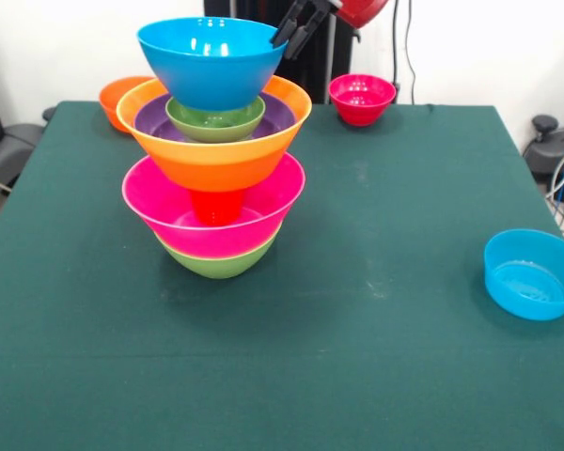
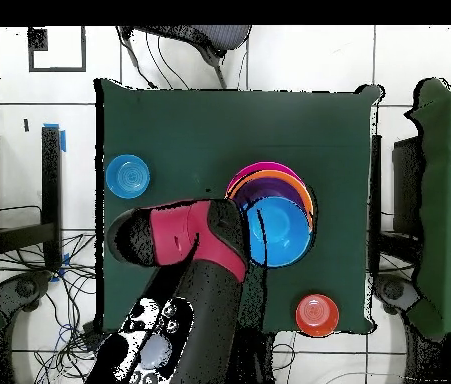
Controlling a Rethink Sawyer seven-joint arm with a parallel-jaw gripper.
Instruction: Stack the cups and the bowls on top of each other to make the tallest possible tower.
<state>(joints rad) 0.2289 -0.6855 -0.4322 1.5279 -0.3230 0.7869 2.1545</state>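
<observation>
Tower (image 1: 216, 160): stands left of centre on the green surface (image 1: 376, 310); six bowls and one cup. Order upward: green bowl (image 1: 218, 263), pink bowl (image 1: 169, 211), red cup (image 1: 215, 205) inverted, large orange bowl (image 1: 216, 164), purple bowl (image 1: 148, 117) mostly hidden, small green bowl (image 1: 216, 120), blue bowl (image 1: 211, 64) on top.

Loose bowls, three: orange (image 1: 113, 94), half hidden behind the tower; red (image 1: 361, 99); blue (image 1: 531, 274), cut off at the edge.

End effector (image 1: 296, 30): at the top bowl's rim; grip unclear.

Room: white wall, tiled floor, cables.
</observation>
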